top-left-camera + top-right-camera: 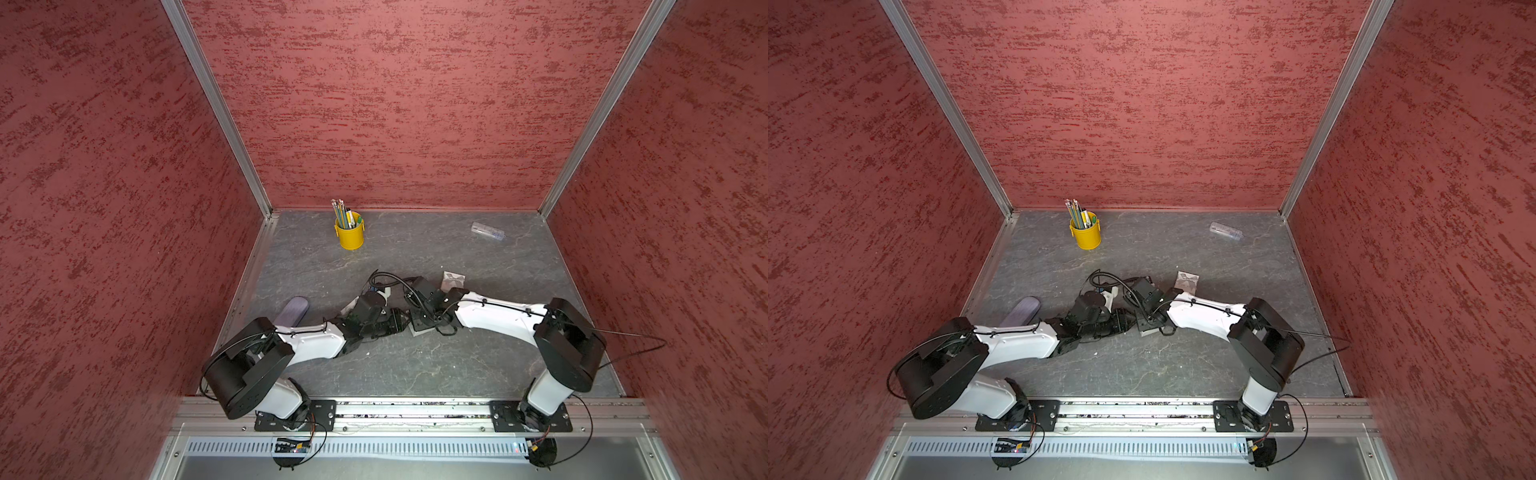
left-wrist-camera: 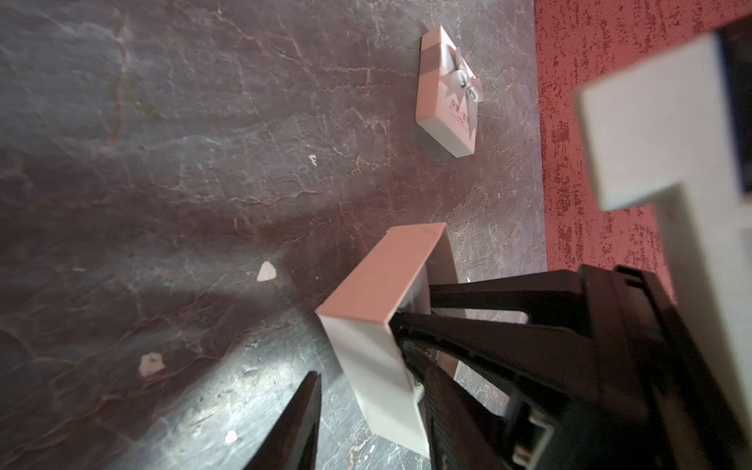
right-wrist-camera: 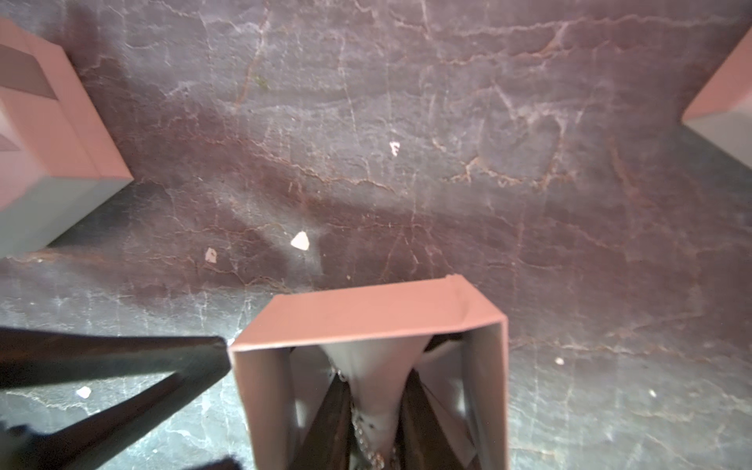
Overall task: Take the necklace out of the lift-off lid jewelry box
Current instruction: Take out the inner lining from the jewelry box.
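Open pink box [image 3: 366, 313], necklace [image 3: 364, 437] inside pinched by the right gripper [image 3: 376, 401], one wall straddled by the left gripper [image 2: 372, 378], grip unclear, bowed lid [image 2: 443, 106] laid apart, pencils [image 1: 341, 212] kept in a yellow cup [image 1: 350, 237], box mostly hidden by arms in both top views

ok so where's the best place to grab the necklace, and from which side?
Grip the necklace chain where it runs along the middle of the white insert, coming straight in through the open top of the box: its walls close off every side. The right gripper pinches there, a finger each side of the chain.
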Available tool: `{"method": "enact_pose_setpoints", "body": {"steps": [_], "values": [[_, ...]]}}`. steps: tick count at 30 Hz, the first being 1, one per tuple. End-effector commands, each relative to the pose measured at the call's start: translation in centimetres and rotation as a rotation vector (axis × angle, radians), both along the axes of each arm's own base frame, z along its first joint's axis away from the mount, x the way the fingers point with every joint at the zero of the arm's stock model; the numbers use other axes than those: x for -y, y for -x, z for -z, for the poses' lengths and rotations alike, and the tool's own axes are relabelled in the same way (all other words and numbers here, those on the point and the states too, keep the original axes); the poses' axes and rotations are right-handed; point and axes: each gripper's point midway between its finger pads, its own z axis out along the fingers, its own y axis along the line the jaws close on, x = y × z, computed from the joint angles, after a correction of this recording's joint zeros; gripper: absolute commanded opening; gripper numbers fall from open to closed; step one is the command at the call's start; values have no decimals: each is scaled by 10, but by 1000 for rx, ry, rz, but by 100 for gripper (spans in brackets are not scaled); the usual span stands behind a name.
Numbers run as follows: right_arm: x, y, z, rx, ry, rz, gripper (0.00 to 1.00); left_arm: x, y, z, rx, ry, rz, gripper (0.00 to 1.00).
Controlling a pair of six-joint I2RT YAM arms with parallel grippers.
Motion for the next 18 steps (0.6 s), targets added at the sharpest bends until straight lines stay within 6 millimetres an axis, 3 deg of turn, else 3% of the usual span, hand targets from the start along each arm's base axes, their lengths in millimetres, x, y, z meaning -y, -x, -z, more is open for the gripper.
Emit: {"method": "enact_pose_setpoints", "body": {"steps": [1,18], "values": [[-7,0,-12,19,-57,10,21,2,-5,-4,16,28,-9,43],[-10,-4,-34,74,-156,53,18,-6,-5,18,-10,10,-26,43]]}}
